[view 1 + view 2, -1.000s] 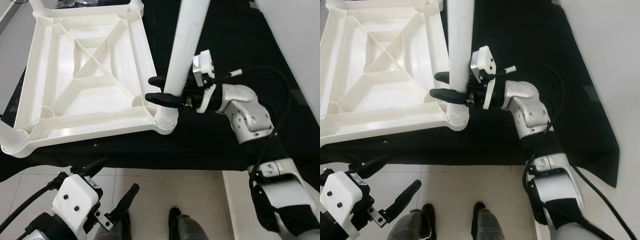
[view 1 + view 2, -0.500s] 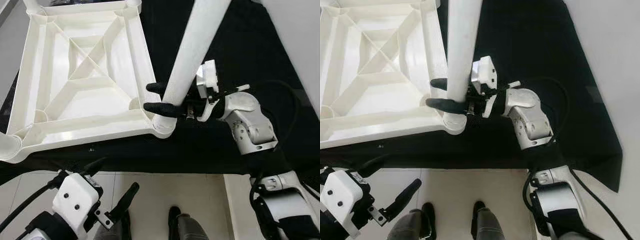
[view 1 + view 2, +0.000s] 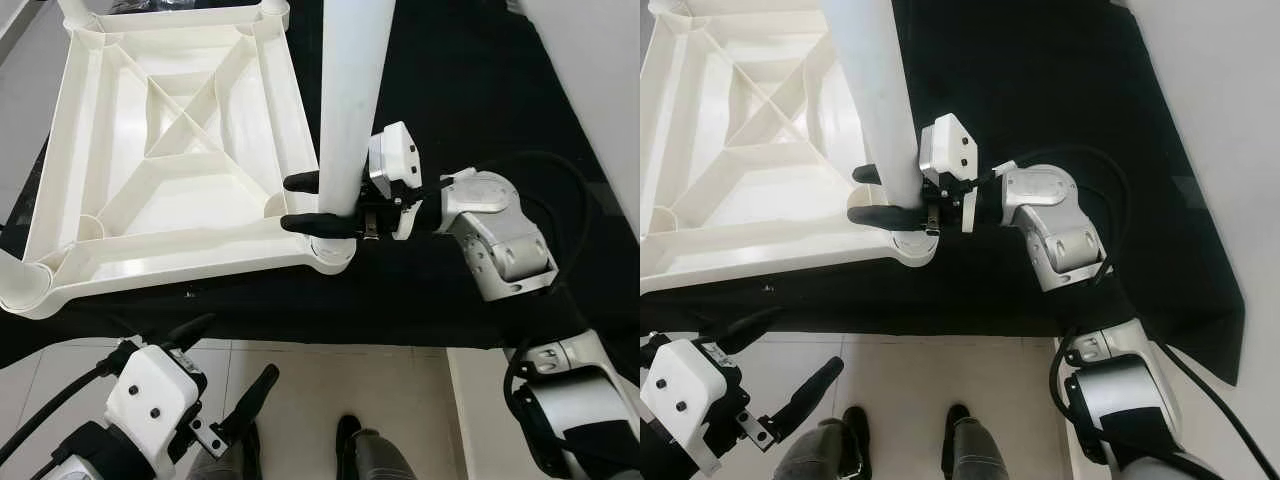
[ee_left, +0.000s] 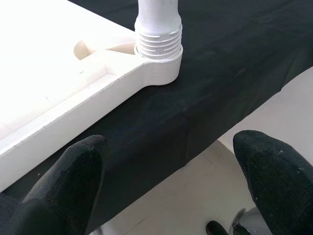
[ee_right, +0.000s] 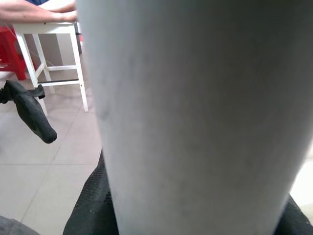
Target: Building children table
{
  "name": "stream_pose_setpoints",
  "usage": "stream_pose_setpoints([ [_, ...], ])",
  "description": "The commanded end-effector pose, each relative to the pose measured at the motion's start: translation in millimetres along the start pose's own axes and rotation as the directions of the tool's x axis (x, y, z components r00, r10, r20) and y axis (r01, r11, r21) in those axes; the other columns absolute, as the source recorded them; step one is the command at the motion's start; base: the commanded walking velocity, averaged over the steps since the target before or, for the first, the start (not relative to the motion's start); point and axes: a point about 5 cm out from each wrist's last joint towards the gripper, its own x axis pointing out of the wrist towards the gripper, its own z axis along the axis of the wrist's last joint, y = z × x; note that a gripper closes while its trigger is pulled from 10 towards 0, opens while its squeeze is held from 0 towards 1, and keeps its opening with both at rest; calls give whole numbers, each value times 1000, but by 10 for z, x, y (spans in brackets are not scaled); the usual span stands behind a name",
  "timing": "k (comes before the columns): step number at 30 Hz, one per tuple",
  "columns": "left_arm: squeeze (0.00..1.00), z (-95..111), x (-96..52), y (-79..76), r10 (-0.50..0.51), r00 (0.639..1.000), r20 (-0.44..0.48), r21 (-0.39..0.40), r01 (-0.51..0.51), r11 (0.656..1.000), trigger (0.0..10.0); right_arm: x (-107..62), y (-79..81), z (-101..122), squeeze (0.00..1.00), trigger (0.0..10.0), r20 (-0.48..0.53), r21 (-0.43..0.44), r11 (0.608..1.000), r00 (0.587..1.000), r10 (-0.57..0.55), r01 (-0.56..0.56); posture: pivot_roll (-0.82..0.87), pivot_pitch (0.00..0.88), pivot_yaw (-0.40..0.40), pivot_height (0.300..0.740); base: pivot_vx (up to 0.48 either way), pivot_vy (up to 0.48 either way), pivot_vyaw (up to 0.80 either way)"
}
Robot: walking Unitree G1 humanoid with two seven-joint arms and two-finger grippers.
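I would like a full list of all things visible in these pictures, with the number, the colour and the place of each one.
table top: 1, white, upside down on the black cloth, ribbed underside up.
table leg: 1, white, upright in the near right corner socket, held by the right gripper.
other legs: 3 partly seen, white, at the near left, far left and far right corners.
corner socket: 1, white, under the held leg.
black cloth: 1, black, under the table top.
floor: pale tiles, below the cloth edge.
stool: 1, white, far on the floor, in the right wrist view.
person's arm: 1, resting on that stool's top.
right gripper: 1, black fingers, shut around the leg low down.
left gripper: 1, black fingers, open, by the cloth's near edge.
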Motion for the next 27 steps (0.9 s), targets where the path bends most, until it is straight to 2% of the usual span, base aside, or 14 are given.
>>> stream_pose_setpoints([
  [1,0,3,-17,-42,-19,1000,-12,-8,19,1000,10000,-53,48,-336,0,10000,-108,161,986,994,-18,35,88,368,-76,740,0,0,0],
  [5,0,2,-17,-41,-19,1000,-13,-9,18,1000,10000,-51,-1,-363,0,10000,-117,206,975,991,-62,85,88,368,-76,740,0,0,0],
  [16,0,1,-17,-42,-19,1000,-14,-9,19,1000,10000,-58,3,-393,0,10000,-74,270,954,991,-115,131,88,368,-76,740,0,0,0],
  [20,0,1,-18,-42,-18,1000,-14,-9,18,1000,10000,-68,16,-398,0,10000,-31,279,948,988,-151,154,88,368,-76,740,0,0,0],
  [22,0,0,-15,-41,-18,1000,-15,-9,18,1000,10000,-75,94,-360,0,10000,58,263,958,989,-138,118,87,368,-75,740,0,0,0],
  [27,0,0,-14,-41,-18,1000,-16,-9,18,1000,10000,-79,150,-354,0,10000,92,259,961,988,-125,97,87,368,-75,740,0,0,0],
])
